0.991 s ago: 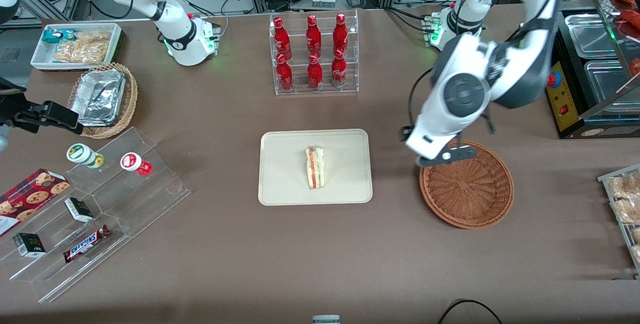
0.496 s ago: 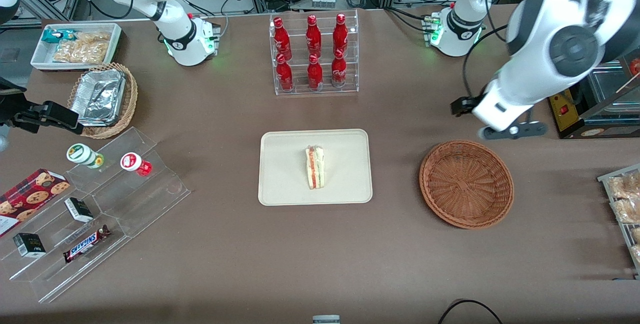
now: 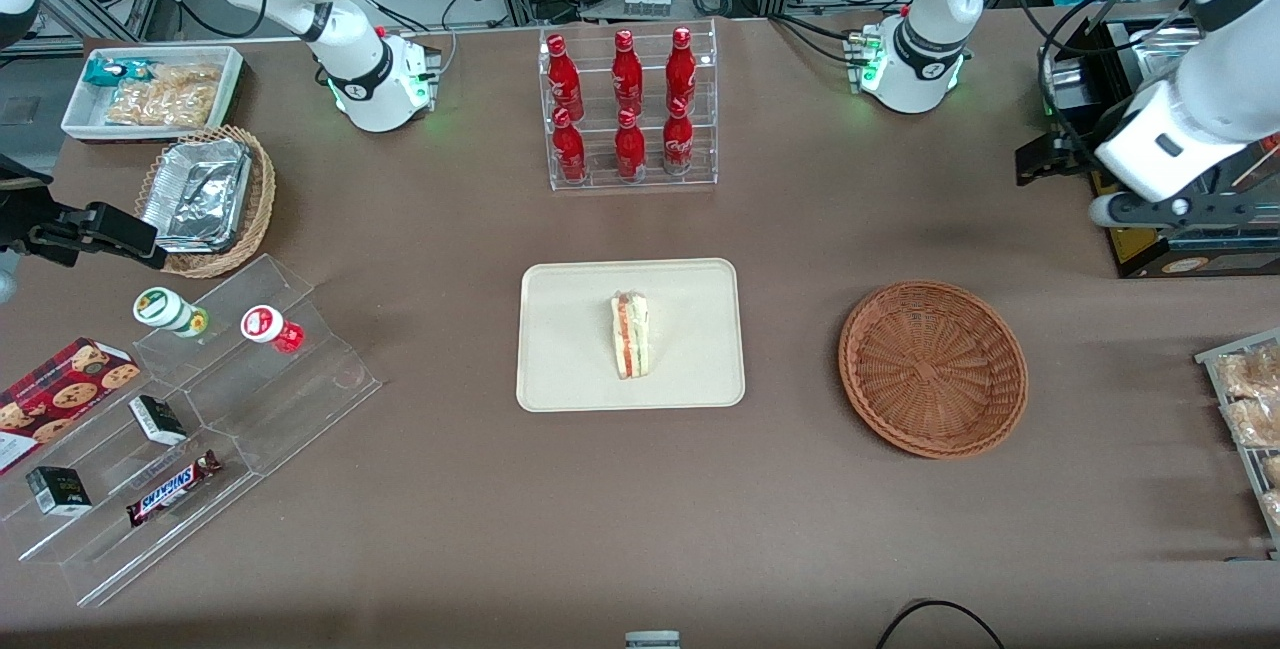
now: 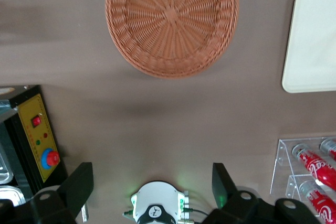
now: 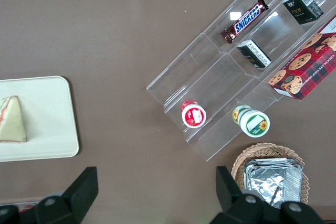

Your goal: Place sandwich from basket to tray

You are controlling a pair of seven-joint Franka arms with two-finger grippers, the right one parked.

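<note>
The sandwich, a pale wedge with red and green layers, lies on the cream tray in the middle of the table; it also shows in the right wrist view on the tray. The reddish-brown wicker basket beside the tray is empty. My left gripper is high up toward the working arm's end of the table, farther from the front camera than the basket, over the black box. In the left wrist view the gripper is open and empty, with the basket and a tray corner far below.
A clear rack of red bottles stands farther back than the tray. A black box with a yellow panel and red button sits under my gripper. Clear acrylic steps with snacks, a tan basket with foil trays and a white bin lie toward the parked arm's end.
My left arm has risen from over the basket's rim and swung away toward the working arm's end of the table. The sandwich, tray and basket have not moved.
</note>
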